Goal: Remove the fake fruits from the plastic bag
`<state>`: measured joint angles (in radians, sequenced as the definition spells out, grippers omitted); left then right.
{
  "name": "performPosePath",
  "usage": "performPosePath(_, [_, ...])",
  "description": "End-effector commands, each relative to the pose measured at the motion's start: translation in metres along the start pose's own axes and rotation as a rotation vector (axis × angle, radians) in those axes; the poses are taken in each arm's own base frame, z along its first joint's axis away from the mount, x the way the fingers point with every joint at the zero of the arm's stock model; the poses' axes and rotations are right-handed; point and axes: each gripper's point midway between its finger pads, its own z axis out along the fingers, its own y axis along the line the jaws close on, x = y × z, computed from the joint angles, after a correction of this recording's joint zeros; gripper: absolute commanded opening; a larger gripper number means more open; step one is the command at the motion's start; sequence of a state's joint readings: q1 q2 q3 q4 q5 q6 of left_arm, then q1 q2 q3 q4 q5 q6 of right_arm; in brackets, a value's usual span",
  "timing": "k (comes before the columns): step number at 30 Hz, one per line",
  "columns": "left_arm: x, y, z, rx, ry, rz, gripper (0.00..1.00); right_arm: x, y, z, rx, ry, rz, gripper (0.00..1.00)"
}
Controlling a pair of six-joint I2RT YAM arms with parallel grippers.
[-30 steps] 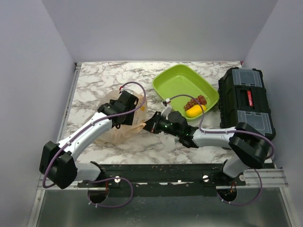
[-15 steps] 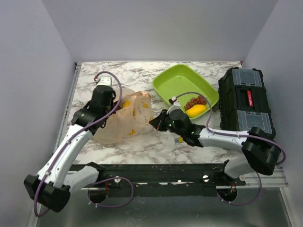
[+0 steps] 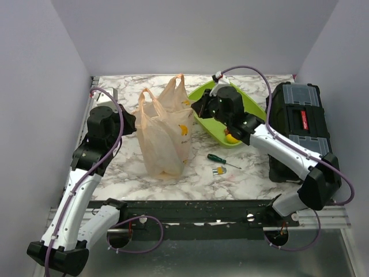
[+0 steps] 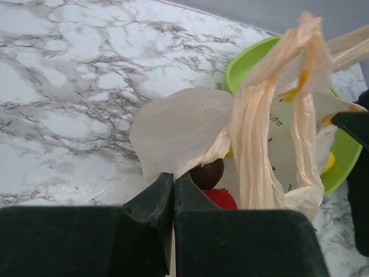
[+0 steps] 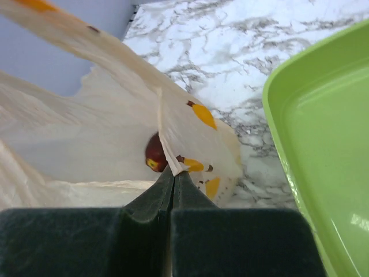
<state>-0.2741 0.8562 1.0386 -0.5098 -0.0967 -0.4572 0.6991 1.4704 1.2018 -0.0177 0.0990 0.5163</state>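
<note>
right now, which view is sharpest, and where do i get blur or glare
top external: even soft light, everything sharp. left wrist: marble table crisp, plastic bag handles soft close to the lens, left gripper a dark underexposed mass. right wrist: bag handle at upper left smeared, small glare patch low on the green tray.
</note>
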Motion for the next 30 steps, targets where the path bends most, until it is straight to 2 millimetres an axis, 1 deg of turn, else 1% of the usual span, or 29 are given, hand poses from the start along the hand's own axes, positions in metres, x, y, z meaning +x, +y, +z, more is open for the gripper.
performPosePath(1, [-0.012,-0.029,-0.015,0.151,-0.017,-0.054,0.0,0.02,-0.003,0.008,0.013,0.155,-0.136,0.01])
performPosePath(2, [0.001,-0.03,-0.015,0.172,0.017,-0.062,0.0,0.027,-0.005,0.009,0.013,0.18,-0.135,0.02])
performPosePath(4, [0.029,-0.035,-0.016,0.234,0.088,-0.075,0.0,0.041,-0.009,0.008,0.016,0.225,-0.123,0.06])
performPosePath(7, [0.071,-0.038,-0.017,0.309,0.184,-0.107,0.0,0.057,-0.016,-0.001,0.034,0.275,-0.11,0.19])
performPosePath(8, [0.079,-0.039,-0.018,0.332,0.198,-0.115,0.0,0.06,-0.019,-0.006,0.044,0.289,-0.114,0.25])
performPosePath(10, [0.091,-0.039,-0.018,0.355,0.213,-0.122,0.0,0.058,-0.021,-0.018,0.063,0.295,-0.13,0.38])
performPosePath(12, [0.094,-0.038,-0.02,0.367,0.203,-0.114,0.0,0.048,-0.019,-0.032,0.07,0.28,-0.156,0.5])
performPosePath(14, [0.09,-0.039,-0.021,0.377,0.18,-0.1,0.0,0.034,-0.004,-0.047,0.026,0.253,-0.176,0.63])
performPosePath(16, [0.084,-0.042,-0.022,0.389,0.162,-0.083,0.0,0.022,0.022,-0.062,-0.069,0.218,-0.219,0.75])
performPosePath(18, [0.076,-0.045,-0.023,0.398,0.152,-0.069,0.0,0.018,0.053,-0.078,-0.218,0.178,-0.281,0.87])
performPosePath(20, [0.073,-0.047,-0.022,0.4,0.153,-0.06,0.0,0.014,0.075,-0.086,-0.341,0.133,-0.333,0.93])
performPosePath(22, [0.071,-0.048,-0.022,0.402,0.157,-0.052,0.0,0.015,0.096,-0.091,-0.462,0.118,-0.366,0.94])
performPosePath(24, [0.071,-0.048,-0.021,0.401,0.161,-0.048,0.0,0.016,0.113,-0.088,-0.546,0.098,-0.372,0.96])
performPosePath(25, [0.071,-0.048,-0.021,0.402,0.161,-0.047,0.0,0.016,0.118,-0.083,-0.568,0.087,-0.359,0.96])
performPosePath(28, [0.074,-0.048,-0.02,0.406,0.172,-0.048,0.0,-0.002,0.12,-0.059,-0.5,-0.002,-0.259,0.97])
performPosePath(30, [0.074,-0.05,-0.019,0.413,0.176,-0.047,0.0,-0.011,0.123,-0.047,-0.475,-0.027,-0.221,0.98])
